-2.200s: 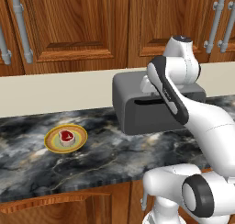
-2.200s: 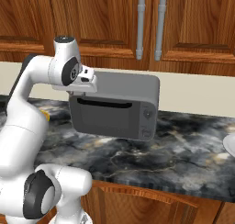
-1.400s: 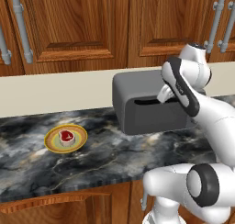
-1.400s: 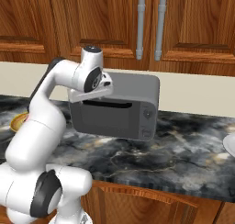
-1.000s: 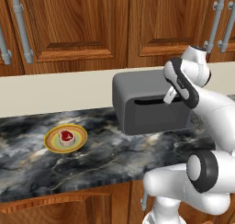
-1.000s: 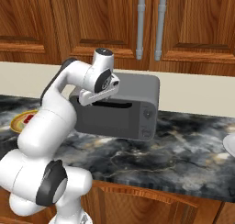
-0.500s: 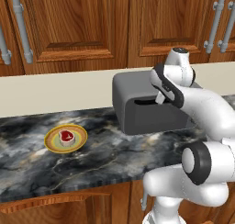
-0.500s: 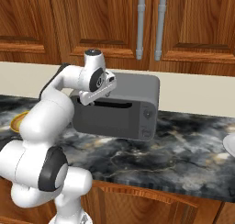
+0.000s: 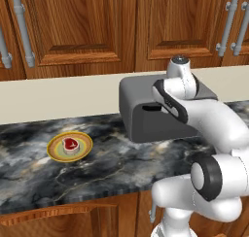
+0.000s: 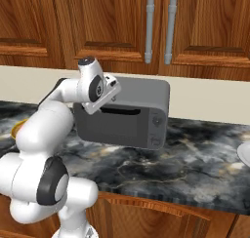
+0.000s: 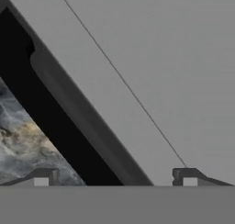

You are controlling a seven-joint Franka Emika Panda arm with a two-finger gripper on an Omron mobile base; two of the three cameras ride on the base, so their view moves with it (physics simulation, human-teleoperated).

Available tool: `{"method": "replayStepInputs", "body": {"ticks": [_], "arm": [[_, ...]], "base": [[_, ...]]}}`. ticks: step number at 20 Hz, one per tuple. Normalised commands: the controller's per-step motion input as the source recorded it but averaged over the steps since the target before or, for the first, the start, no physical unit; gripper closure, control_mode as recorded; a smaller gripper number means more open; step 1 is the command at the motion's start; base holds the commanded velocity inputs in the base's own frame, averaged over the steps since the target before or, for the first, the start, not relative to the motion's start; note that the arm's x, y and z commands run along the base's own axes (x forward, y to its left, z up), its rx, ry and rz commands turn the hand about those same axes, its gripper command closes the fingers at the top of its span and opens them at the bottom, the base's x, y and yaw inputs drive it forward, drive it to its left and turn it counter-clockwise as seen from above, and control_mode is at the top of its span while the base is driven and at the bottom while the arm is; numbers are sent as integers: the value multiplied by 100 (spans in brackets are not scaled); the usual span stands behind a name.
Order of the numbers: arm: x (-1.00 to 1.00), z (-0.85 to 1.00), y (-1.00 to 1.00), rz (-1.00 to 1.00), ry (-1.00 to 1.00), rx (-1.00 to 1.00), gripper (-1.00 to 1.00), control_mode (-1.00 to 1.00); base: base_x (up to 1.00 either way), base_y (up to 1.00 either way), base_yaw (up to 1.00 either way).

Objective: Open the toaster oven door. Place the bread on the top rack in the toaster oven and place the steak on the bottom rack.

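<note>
The toaster oven [image 9: 146, 93] [image 10: 141, 93] stands on the counter against the back wall. Its dark toaster oven door [image 9: 158, 126] [image 10: 119, 127] is upright and closed. My gripper [image 10: 108, 100] [image 11: 114, 179] is open at the door's upper left, tilted. In the hand view the door's handle bar [image 11: 85, 120] runs slantwise between the two spread fingertips, and neither touches it. The steak [image 9: 70, 144], red with a pale rim, lies on a yellow-green plate [image 9: 82, 151] far to the oven's left. The bread is out of view.
Wooden wall cabinets with metal handles [image 10: 149, 29] hang above the oven. The dark marble counter [image 9: 112, 168] reaches to a front edge near the base. A white dish's rim [image 10: 244, 154] shows at the far right of the right base view.
My hand has swung left and slightly down along the oven's upper front, closer to the handle. The jaws stay wide apart, the door is still closed, and the steak has not moved.
</note>
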Motion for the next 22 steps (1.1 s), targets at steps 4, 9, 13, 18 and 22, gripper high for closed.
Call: {"method": "replayStepInputs", "body": {"ticks": [4,9,13,18,22], "arm": [[-16,-34,27,0,0,-6,-100,-100],[-27,-26,30,0,0,0,-100,-100],[-36,-22,30,0,0,0,-100,-100],[-20,-32,27,0,-2,-6,-100,-100],[16,-16,8,8,-9,-7,-100,-100]], "base": [[0,0,0],[0,0,0],[0,0,0],[0,0,0],[0,0,0]]}}
